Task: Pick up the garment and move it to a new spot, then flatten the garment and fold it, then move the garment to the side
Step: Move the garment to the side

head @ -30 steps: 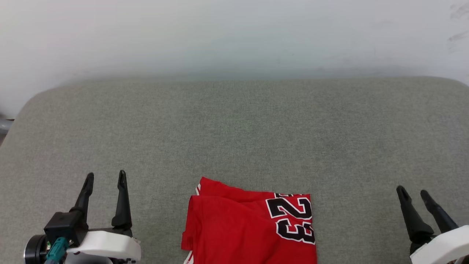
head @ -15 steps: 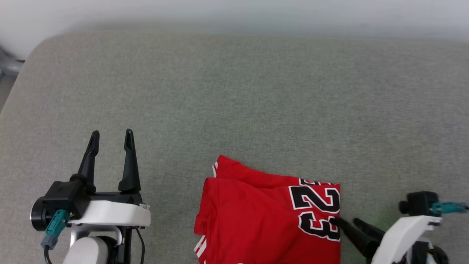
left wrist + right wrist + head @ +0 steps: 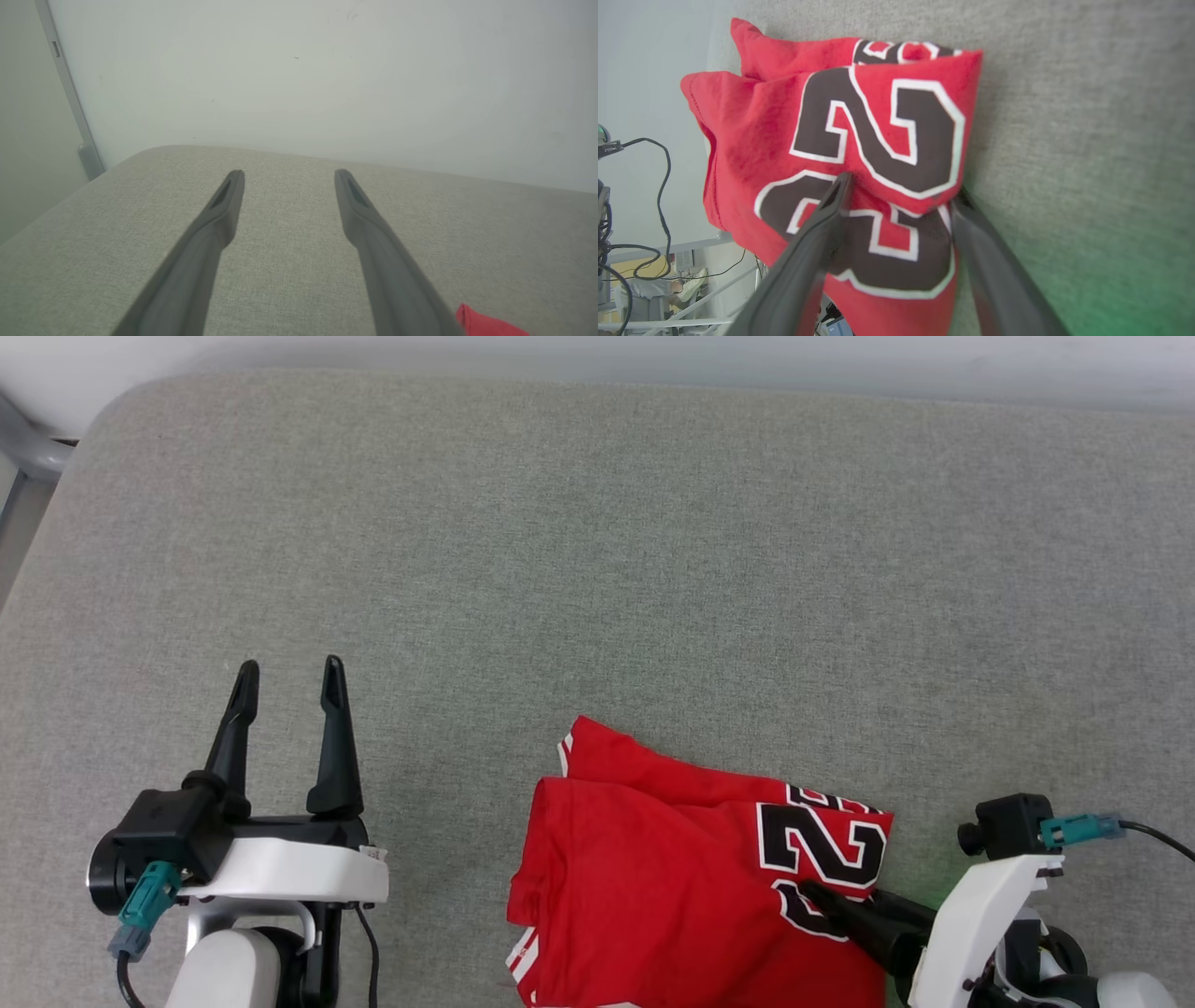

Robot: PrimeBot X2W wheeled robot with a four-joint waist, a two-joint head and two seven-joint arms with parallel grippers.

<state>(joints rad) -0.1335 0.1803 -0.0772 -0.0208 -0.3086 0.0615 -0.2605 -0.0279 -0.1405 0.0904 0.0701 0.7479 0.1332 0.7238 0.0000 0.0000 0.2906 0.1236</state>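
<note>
Red garment [image 3: 653, 877] is lying folded near the front of a grey fabric surface [image 3: 653, 569], a pale wall [image 3: 299, 70] behind.
A black "2" is showing, the next numeral partly hidden by the right gripper [image 3: 902, 185], its spread fingers straddling the garment's edge; the left gripper [image 3: 289, 663] is hovering well clear, fingers wide apart.

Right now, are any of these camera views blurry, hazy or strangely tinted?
Head view: sharp, evenly lit, faint green tinge on the grey woven fabric surface beside the bright red soft shirt with black numbers. Left wrist view: hazy, washed out, jaws soft. Right wrist view: green cast at lower right, jaws blurred near the lens, shirt print fairly sharp.
</note>
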